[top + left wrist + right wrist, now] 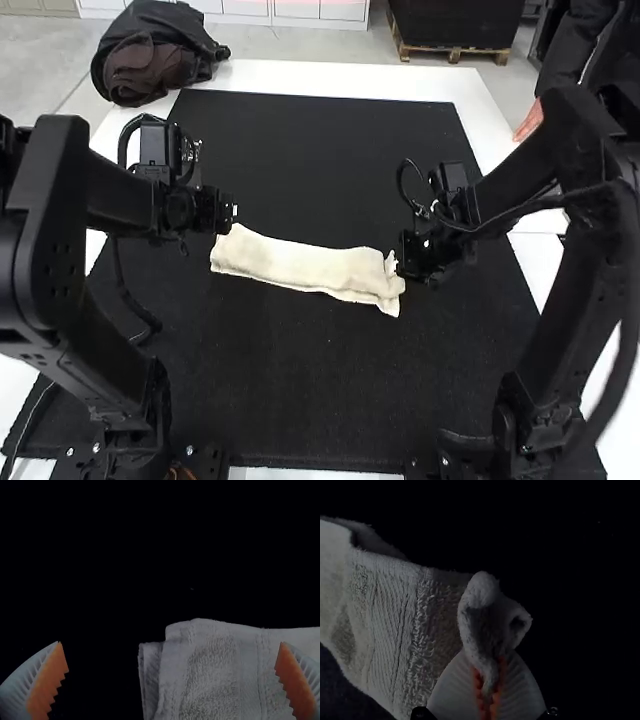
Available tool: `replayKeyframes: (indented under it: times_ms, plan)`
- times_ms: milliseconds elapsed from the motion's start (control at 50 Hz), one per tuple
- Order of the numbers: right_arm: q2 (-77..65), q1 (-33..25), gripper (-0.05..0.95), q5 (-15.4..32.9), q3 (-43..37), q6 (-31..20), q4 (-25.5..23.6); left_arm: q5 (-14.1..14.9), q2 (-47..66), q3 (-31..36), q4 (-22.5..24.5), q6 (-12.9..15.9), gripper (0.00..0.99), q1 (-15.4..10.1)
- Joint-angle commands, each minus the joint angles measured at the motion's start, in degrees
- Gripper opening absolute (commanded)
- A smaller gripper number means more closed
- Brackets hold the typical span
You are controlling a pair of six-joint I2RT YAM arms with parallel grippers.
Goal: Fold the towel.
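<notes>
The cream towel [310,267] lies as a long narrow folded strip across the black mat, its layers showing at the edges. At its left end is my left gripper [232,212]; in the left wrist view that gripper [172,672] is open, its fingers wide apart above the towel end [215,675]. My right gripper [405,262] is at the strip's right end. In the right wrist view the right gripper [489,680] is shut on the end of the towel [385,610], with cloth pinched and bunched up between its orange pads.
The black mat [320,400] covers most of the white table [350,80]. A dark bag [155,55] sits at the far left corner. A person's hand [530,120] rests by the far right table edge. Cables [130,300] hang beside the left arm.
</notes>
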Motion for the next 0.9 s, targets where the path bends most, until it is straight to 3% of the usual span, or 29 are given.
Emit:
replayKeyframes:
  times_ms: [0, 480, 740, 880]
  plan:
    - [-3.6, 0.7, -0.03, -3.3, 2.9, 0.7, -1.3, -0.3, -1.1, 0.4, -0.1, -0.7, 0.969, 0.4]
    - [-10.8, 1.4, -0.03, -6.7, 10.1, 2.9, -8.1, -1.2, -2.4, 0.1, -0.4, -1.8, 0.969, 0.5]
    - [-10.7, 5.1, -0.03, -7.7, 11.7, 5.6, -8.0, -3.6, -3.0, 0.0, 0.6, -1.9, 0.969, 0.4]
    - [-10.3, 7.9, -0.03, -7.8, 12.3, 8.1, -5.6, -5.4, -3.0, -0.1, 1.4, -2.9, 0.969, 0.5]
